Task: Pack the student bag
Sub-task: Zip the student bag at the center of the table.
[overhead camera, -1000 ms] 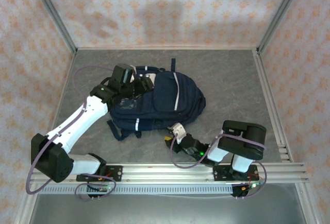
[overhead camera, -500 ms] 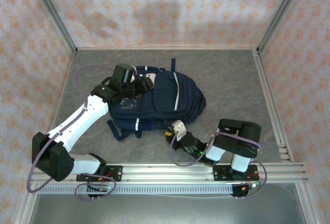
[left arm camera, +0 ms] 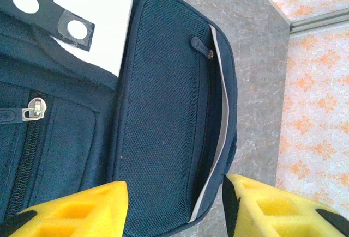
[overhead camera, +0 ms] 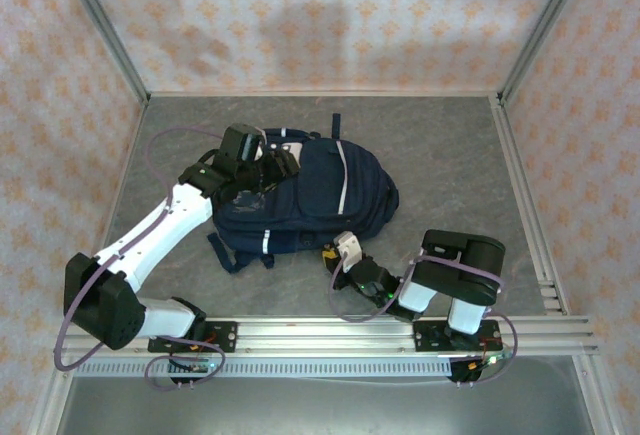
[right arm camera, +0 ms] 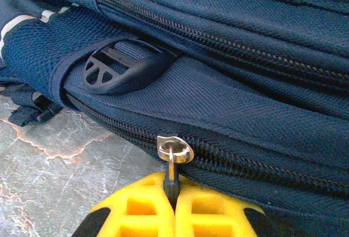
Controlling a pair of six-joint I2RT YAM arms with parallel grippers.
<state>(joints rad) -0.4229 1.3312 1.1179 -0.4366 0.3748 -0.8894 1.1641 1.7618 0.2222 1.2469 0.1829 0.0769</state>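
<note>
The bag [overhead camera: 320, 190] is navy with white stripes. Its patch [left arm camera: 103, 19] is white, crossed by navy tabs [left arm camera: 52, 13] with white dots. Its buckle [right arm camera: 122, 73] is black and its zip pull [right arm camera: 174, 149] silver. The table [overhead camera: 440, 155] under the bag is veined grey. The walls [overhead camera: 300, 15] behind the bag are pale pink with orange florets. The left gripper [left arm camera: 173, 182] and right gripper [right arm camera: 175, 207] are yellow.

You had a grey, marbled bench [overhead camera: 450, 155] under everything, and its reddish veins [right arm camera: 60, 147] were plain in the right wrist view. Peach walls [overhead camera: 320, 15] with an orange flower pattern closed it in on three sides, and slanted metal posts [overhead camera: 100, 25] stood at the far corners. An aluminium rail [overhead camera: 330, 327] ran along the near edge, and a side rail [overhead camera: 525, 205] lined the right edge. In the left wrist view a pale strip [left arm camera: 322, 22] ran along the foot of the wall.
</note>
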